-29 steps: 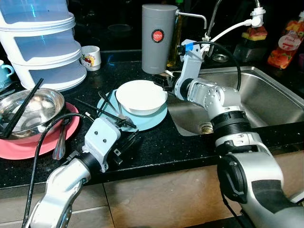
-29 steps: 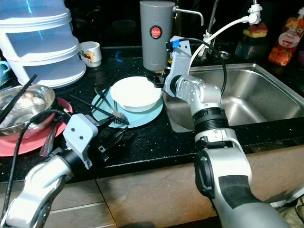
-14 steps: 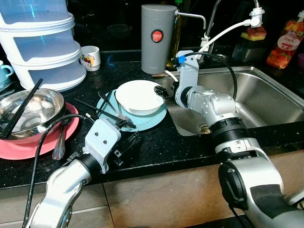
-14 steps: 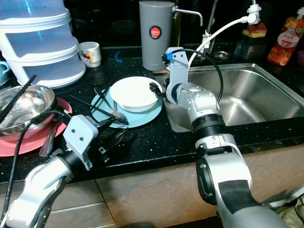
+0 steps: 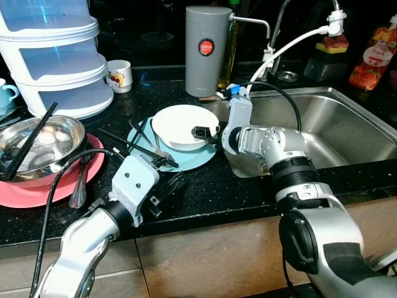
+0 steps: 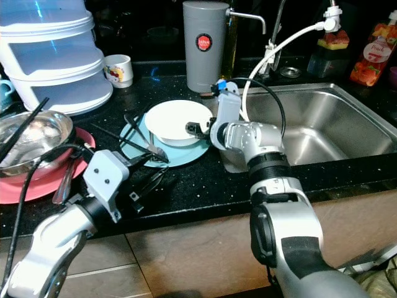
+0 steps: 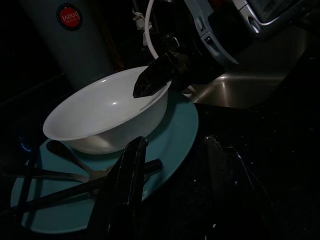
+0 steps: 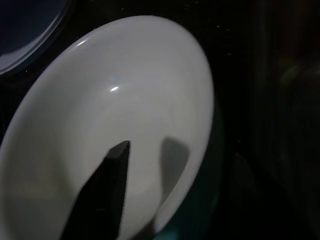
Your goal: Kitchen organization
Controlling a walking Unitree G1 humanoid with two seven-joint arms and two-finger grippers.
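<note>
The white bowl (image 5: 184,126) sits on a teal plate (image 5: 205,155) just beside the sink (image 5: 335,124), on the black speckled counter (image 5: 236,186). It looks like glazed ceramic: smooth, round, thin-rimmed, stiff and fairly light, but slick and liable to chip if knocked against the steel basin. The rim nearest the sink is the sensible place to pinch, one finger inside and one outside.

The right gripper (image 5: 201,132) is at exactly that rim. In the right wrist view one black finger (image 8: 100,195) lies inside the bowl's wall; the other is lost in shadow outside it, so the fingers seem to straddle the rim, though I cannot tell whether they have closed on it.

The left gripper (image 7: 175,195) hovers on the side of the plate away from the sink, fingers spread and holding nothing. Dark chopsticks (image 5: 133,146) and a metal fork (image 5: 155,149) lie across the plate beside the bowl.
</note>
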